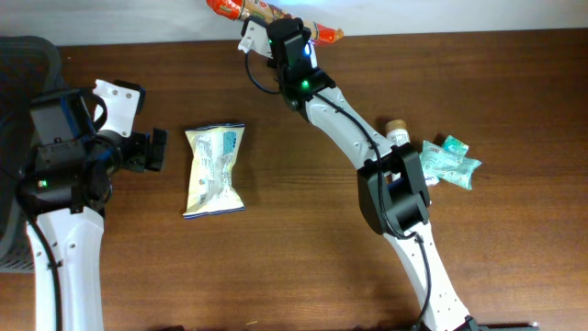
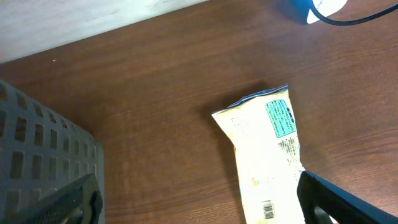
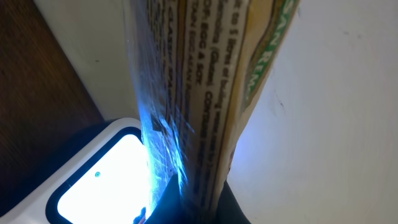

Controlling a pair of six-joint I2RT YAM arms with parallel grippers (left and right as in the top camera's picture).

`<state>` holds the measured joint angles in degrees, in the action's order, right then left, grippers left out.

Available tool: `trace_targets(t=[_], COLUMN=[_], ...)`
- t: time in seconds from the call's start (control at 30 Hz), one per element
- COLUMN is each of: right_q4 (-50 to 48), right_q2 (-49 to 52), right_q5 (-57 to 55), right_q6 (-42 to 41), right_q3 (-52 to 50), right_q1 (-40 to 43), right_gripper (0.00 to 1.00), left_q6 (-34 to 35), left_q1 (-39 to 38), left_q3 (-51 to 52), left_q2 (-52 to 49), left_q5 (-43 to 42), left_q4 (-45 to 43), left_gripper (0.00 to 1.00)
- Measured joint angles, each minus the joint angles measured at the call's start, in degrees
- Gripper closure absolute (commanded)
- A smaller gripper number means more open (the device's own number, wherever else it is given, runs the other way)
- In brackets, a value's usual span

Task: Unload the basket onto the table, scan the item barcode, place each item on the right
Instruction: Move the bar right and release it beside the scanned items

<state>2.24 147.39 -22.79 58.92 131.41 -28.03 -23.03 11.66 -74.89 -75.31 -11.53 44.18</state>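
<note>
I'm holding the long wrapped packet [image 1: 272, 11] over the far edge of the table [image 1: 276, 267], right beside the glowing scanner [image 3: 99, 180], my right gripper [image 1: 290, 37] clamping it. My left gripper [image 1: 154, 150] is hanging wide open near the yellow bag [image 1: 214, 170].

L pincer [image 1: 158, 150] wide open, R pincer [image 1: 277, 20] clamped

on the clear-wrapped packet [image 3: 205, 93], small dark print runs lengthwise; words such as "(gluten)" and "egg & soy" can be read. the yellow bag [image 2: 264, 155] to the left bears a barcode [image 2: 268, 210] and a teal label [image 2: 280, 118], its print too small to read.
</note>
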Motion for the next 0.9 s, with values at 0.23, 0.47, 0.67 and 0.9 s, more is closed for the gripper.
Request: trace_targets(t=[0.23, 0.47, 0.67, 0.9], right_q4=[6.6, 33.4, 65.7, 90.3], right_q2=[-1.0, -16.6, -35.8, -36.4], right_q5=[0.3, 5.4, 13.0, 15.5], right_q6=[-0.9, -24.3, -55.3, -68.0], right_q3=[0.0, 0.0, 0.7, -3.5], right_q1=[0.0, 0.0, 0.0, 1.6], right_gripper=[0.96, 0.96, 0.96, 0.96], left_q6=[0.0, 0.0, 0.0, 0.0], left_q1=[0.0, 0.0, 0.0, 0.0], left_q3=[0.0, 0.0, 0.0, 0.0], left_q2=[0.0, 0.0, 0.0, 0.0], left_q5=[0.0, 0.0, 0.0, 0.0], left_q4=[0.0, 0.2, 0.1, 0.2], left_gripper=[0.01, 0.01, 0.01, 0.01])
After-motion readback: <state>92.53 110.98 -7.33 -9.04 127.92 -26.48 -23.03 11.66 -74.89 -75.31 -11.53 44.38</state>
